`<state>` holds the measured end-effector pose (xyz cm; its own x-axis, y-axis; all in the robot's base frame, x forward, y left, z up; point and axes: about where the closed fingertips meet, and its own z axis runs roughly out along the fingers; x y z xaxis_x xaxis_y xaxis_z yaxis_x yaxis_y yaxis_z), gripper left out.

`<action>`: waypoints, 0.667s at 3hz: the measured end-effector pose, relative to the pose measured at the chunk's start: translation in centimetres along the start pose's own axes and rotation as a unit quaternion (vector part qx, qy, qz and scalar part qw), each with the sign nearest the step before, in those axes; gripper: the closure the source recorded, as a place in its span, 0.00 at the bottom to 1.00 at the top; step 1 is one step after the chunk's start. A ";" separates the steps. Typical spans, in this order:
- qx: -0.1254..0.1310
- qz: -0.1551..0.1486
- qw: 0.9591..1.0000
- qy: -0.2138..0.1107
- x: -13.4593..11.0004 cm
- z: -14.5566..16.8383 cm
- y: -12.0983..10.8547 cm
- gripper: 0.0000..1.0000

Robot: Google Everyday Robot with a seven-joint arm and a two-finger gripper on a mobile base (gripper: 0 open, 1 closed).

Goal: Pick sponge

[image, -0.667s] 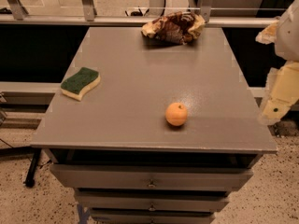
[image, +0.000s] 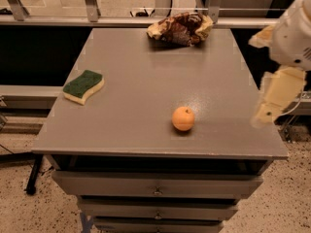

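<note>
Sponge [image: 83, 86] lies flat near the left edge of the gray counter [image: 146, 135], green side up. An orange [image: 183, 119] sits toward the front, a brown cloth [image: 181, 28] at the back. The claw [image: 272, 103] hangs beyond the counter's right edge, well apart from the sponge; it is open.

A grey bench [image: 146, 81] with drawers [image: 155, 187] is standing on a speckled floor [image: 17, 212]. A pale rail [image: 116, 21] is running behind it, with metal posts [image: 90, 1] rising above. Soft light is glinting off the benchtop. The hand [image: 266, 114] is hanging just beside the bench's right edge.
</note>
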<state>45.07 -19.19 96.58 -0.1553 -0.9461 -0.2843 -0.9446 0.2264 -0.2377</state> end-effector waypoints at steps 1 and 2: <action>-0.026 -0.057 0.991 -0.117 -7.4 4.7 -1.0 0.00; -0.046 -0.099 0.968 -0.227 -15.9 7.4 -1.5 0.00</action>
<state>51.05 -2.77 94.56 0.1544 -0.7645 -0.6258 -0.9680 0.0098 -0.2507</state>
